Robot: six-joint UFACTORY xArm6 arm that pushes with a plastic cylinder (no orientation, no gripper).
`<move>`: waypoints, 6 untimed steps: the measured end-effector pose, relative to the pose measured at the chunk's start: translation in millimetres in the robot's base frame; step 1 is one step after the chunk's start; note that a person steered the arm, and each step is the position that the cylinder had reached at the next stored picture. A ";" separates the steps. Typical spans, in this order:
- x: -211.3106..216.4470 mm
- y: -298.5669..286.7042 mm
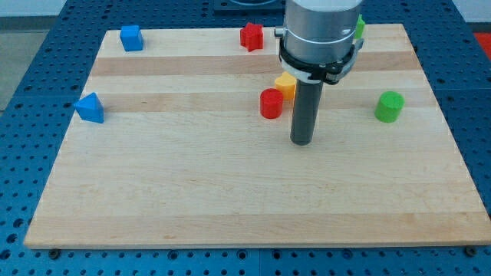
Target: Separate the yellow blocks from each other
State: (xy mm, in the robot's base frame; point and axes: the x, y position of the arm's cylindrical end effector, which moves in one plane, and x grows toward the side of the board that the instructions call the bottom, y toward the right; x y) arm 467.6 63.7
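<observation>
Nearest to you is the bare wooden board, with your rod's tip resting on it just right of centre. You have no pincer here, so no spread or pinched state can be reported: the arm ends in a plain dark rod under a grey cylindrical housing.

Just left of the rod and slightly farther back stands the red cylinder. Behind it and touching or nearly touching it sits the one yellow block you can see, partly hidden by the housing, so its shape cannot be told. Whether a second yellow block lies behind the arm cannot be told.

Well to the right of the tip stands the green cylinder. A second green block peeks out at the far edge behind the housing. On the far edge, left of the arm, sits a red block of irregular outline; at the far left corner a blue block; at the left edge, nearer, a blue roughly triangular block.
</observation>
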 end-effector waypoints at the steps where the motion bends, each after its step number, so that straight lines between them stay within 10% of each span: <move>1: -8.3 -72.5; 3: -142.3 -98.5; 6: -99.2 14.5</move>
State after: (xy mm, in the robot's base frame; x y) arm 368.4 78.1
